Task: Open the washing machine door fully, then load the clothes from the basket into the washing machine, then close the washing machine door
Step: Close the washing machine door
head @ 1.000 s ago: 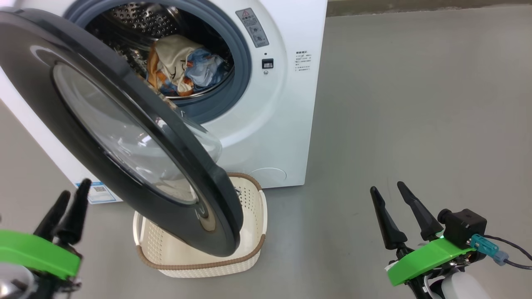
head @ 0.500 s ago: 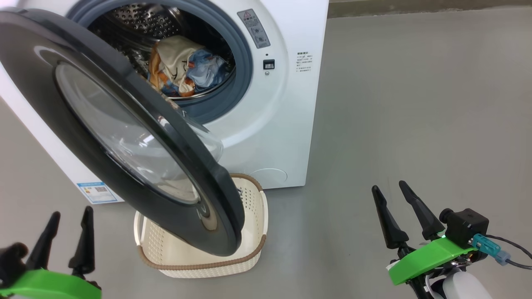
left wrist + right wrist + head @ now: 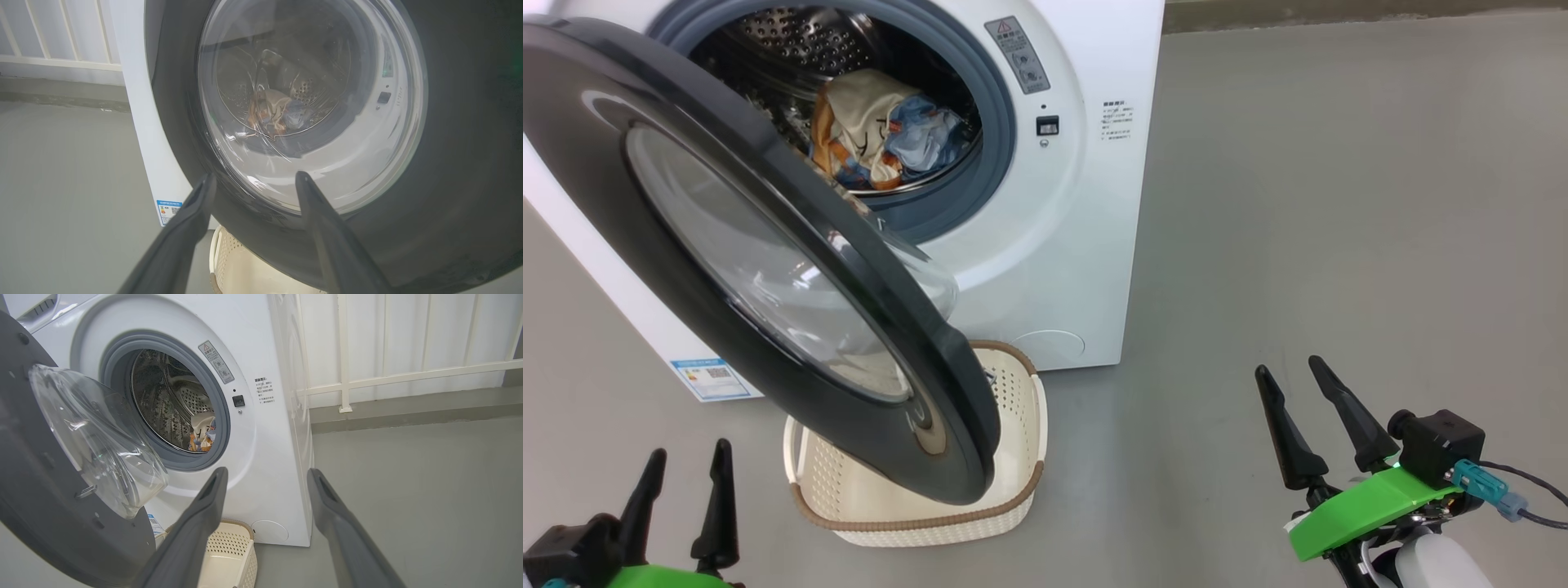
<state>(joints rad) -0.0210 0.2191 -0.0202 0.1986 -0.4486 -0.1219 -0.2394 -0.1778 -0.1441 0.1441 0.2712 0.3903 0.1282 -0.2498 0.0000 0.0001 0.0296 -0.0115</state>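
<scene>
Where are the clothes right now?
In the head view, the clothes lie inside the washer, upper middle, behind the open door; the basket sits below that door.

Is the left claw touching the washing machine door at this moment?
Apart. In the head view, grey floor shows between the left claw and the washing machine door.

A smooth grey floor (image 3: 1339,204) is seen all around. It is plain, and soft, even light is spread over it. At the far edge of the floor a low grey step (image 3: 408,406) is set along the foot of a white wall (image 3: 408,330). A cream rail (image 3: 408,373) with thin upright bars is fixed across the wall.
</scene>
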